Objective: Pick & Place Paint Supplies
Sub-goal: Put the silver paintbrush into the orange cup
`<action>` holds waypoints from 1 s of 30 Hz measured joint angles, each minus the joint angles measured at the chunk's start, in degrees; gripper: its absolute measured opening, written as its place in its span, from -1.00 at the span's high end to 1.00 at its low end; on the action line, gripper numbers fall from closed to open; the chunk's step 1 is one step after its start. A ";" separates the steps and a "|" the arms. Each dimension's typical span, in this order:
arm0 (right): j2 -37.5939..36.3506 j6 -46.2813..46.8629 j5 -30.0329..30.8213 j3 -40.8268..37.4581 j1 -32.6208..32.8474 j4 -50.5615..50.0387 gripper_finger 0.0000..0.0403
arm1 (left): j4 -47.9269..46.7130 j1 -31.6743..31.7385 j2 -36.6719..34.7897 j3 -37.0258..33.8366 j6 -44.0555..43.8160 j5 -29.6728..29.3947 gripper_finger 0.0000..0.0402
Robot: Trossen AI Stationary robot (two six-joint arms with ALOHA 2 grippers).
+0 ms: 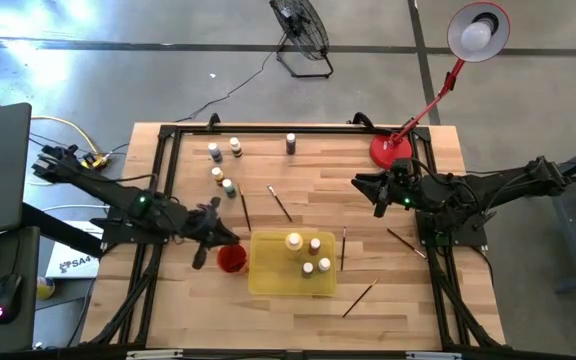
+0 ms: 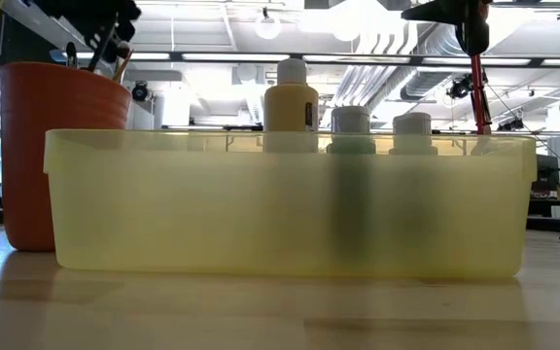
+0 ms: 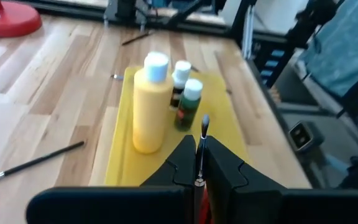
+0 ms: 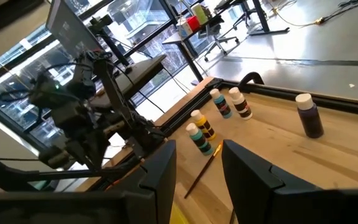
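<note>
— Can you make out the small bottles' (image 2: 351, 131) lower halves?
— No, the translucent yellow plastic tray (image 2: 163, 214) blurs them; the round red plastic cup (image 2: 37, 146) is partly hidden behind it.

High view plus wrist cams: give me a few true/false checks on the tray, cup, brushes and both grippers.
1. The yellow tray holds four bottles. True.
2. The left gripper is open and empty. False: it is shut on a brush, held above the red cup.
3. The red cup stands beside the tray, on the left arm's side. True.
4. The right gripper holds a bottle. False: its fingers are apart with nothing between them, up near the lamp base.
5. All brushes are off the table. False: several lie loose on the wood, one just past the tray's near corner.
</note>
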 joint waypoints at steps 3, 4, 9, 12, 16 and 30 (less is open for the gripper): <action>0.00 1.00 0.00 0.00 -0.02 0.00 0.40 | 0.02 0.00 2.10 0.00 0.06 -0.30 0.95; 0.00 1.01 0.00 0.00 0.00 0.00 0.40 | 0.02 0.00 2.84 0.00 0.06 -0.37 0.95; 0.00 1.01 0.00 0.00 0.00 0.00 0.40 | -0.76 0.00 6.40 0.00 -0.75 -0.37 0.95; 0.00 1.01 0.00 0.00 0.00 0.00 0.40 | -0.84 0.02 8.47 0.00 -1.93 -0.34 0.95; 0.00 0.99 0.00 0.00 0.00 0.00 0.40 | -0.52 0.04 9.90 0.01 -4.48 1.46 0.95; 0.01 0.57 -0.46 0.00 0.00 -1.18 0.40 | 0.50 0.04 10.80 0.02 -9.07 1.76 0.73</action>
